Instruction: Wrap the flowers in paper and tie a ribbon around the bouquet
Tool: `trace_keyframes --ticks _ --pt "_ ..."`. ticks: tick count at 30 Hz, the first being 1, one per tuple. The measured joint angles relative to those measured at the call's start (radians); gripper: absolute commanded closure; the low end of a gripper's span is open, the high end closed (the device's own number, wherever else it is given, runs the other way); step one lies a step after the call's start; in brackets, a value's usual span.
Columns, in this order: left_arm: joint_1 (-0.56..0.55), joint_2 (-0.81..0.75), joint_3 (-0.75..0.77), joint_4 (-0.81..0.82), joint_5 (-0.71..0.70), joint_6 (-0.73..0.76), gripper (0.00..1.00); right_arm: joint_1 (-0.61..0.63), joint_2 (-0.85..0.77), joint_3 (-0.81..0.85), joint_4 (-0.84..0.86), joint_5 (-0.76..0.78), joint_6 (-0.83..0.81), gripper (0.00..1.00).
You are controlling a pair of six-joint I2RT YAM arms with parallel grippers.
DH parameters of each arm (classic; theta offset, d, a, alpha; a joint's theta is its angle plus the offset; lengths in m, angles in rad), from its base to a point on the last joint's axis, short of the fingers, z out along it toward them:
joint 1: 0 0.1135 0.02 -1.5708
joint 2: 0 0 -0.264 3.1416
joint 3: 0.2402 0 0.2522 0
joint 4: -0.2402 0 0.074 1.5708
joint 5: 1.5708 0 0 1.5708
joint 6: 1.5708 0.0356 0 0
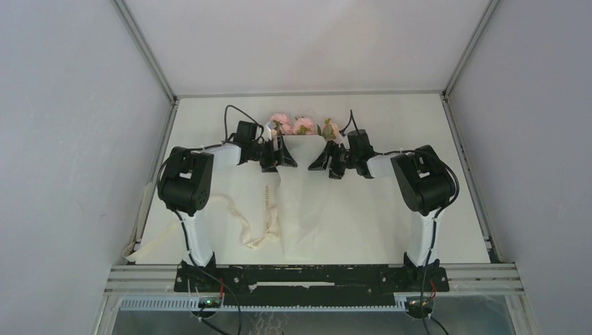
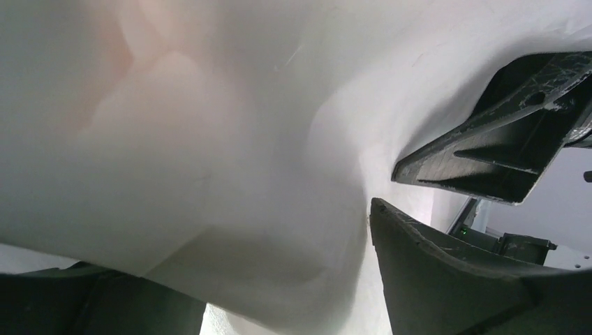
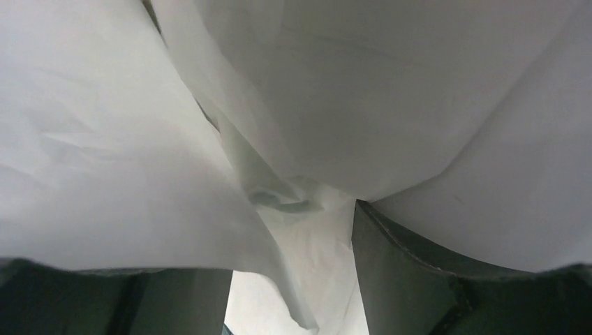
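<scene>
Overhead, three rose heads [image 1: 303,125], one paper sheet [image 1: 307,202], one ribbon [image 1: 251,234].

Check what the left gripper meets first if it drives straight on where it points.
The paper: it sits right ahead of the left gripper, between its open jaws. Beyond that the right gripper faces it; the gap is hard to judge.

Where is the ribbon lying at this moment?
In the top view, the ribbon lies looped on the table, left of the paper, beside the left arm.
</scene>
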Motion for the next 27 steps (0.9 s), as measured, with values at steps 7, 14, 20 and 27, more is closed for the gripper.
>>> trace_keyframes --ticks 7,14,20,27 --pt "-0.002 0.011 0.010 0.005 0.003 -0.001 0.18 0.016 0.048 -0.004 0.075 -0.034 0.036 1.00" --pt "-0.021 -0.020 0.064 -0.151 -0.052 0.140 0.03 -0.007 0.041 -0.009 0.072 -0.042 0.046 1.00" --pt "-0.029 -0.224 0.014 -0.350 -0.250 0.327 0.01 -0.074 -0.051 -0.015 -0.032 -0.021 0.002 1.00" --pt "-0.035 -0.301 -0.127 -0.393 -0.452 0.377 0.10 -0.151 -0.121 -0.030 -0.125 0.027 -0.065 1.00"
